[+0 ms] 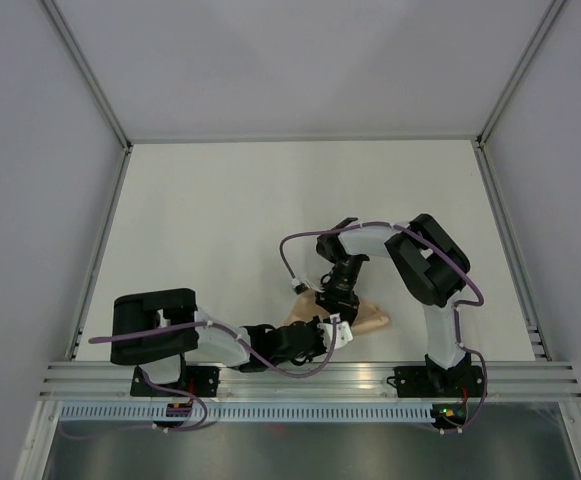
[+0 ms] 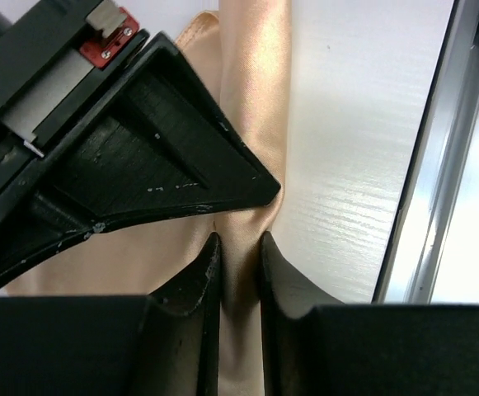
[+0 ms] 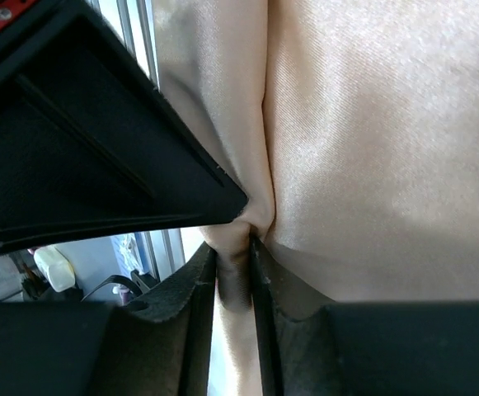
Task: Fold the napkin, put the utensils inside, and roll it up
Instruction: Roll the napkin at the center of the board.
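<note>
Two hands, both nearly closed: I have the left hand (image 2: 239, 252) and right hand (image 3: 235, 252) each pinching a raised fold of the napkin (image 1: 372, 321), bunched directly beneath them; its folds run straight ahead of each hand, neither nearer.

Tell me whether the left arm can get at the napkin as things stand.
Yes, it looks so: the left gripper is closed on a pinched fold of the napkin. The right gripper grips the cloth close by, crowding the spot but apparently not blocking it.
</note>
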